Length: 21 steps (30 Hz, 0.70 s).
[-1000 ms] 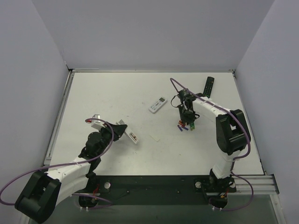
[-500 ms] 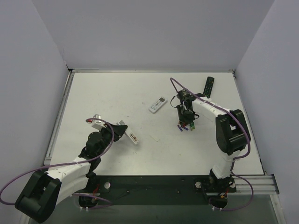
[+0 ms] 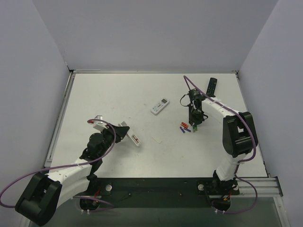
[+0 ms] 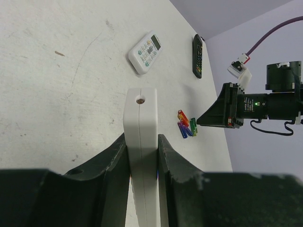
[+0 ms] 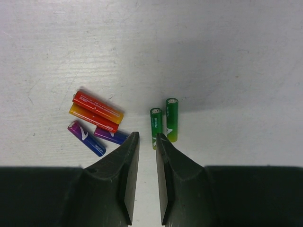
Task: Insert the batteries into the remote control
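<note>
I see the two green batteries (image 5: pixel 172 118) lying side by side on the table (image 3: pixel 118 94), right of centre, just beside a cluster of red and purple cells (image 5: pixel 97 111). My right pincer (image 5: pixel 147 139) hangs over their near ends, its jaws a narrow gap apart with nothing gripped. The remote control (image 4: pixel 141 109) is clamped edge-on in my left pincer (image 4: pixel 142 140) at the near left, well apart from the batteries. A wider white remote (image 3: pixel 160 106) and a black remote (image 3: pixel 211 87) lie farther back.

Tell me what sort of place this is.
Probably a robot lab test cell: a white table boxed in by blank walls, a left arm and right arm bolted at its near edge, plus green batteries and a black remote laid out.
</note>
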{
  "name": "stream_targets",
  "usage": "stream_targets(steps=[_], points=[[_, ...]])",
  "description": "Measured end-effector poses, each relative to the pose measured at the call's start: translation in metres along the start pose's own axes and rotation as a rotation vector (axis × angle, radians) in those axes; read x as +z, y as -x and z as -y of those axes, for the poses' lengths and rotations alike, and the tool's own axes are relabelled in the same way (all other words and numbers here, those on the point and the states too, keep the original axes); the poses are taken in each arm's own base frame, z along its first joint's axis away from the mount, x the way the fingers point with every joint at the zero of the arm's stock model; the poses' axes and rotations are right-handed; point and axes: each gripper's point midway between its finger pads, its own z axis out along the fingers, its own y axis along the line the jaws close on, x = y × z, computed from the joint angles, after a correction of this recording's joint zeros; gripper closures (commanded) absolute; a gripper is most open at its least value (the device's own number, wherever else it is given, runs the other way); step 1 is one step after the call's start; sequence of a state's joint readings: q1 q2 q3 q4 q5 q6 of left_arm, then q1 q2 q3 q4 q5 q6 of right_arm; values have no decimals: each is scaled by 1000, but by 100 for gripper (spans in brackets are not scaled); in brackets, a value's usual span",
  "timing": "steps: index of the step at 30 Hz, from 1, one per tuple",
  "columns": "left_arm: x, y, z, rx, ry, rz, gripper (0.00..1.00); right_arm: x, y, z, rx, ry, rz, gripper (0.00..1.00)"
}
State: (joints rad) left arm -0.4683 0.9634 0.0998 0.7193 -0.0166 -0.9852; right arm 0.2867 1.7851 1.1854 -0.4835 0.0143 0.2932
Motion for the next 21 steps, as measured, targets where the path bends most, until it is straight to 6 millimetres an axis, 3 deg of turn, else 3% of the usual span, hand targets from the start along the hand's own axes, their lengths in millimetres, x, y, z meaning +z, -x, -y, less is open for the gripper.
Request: stream_targets(steps=[9, 21], points=[[0, -1, -1, 12, 1, -6, 100, 1, -1, 2, 20, -5, -7, 85], [0, -2, 2, 22, -9, -14, 100, 19, -11, 8, 23, -32, -70, 85]])
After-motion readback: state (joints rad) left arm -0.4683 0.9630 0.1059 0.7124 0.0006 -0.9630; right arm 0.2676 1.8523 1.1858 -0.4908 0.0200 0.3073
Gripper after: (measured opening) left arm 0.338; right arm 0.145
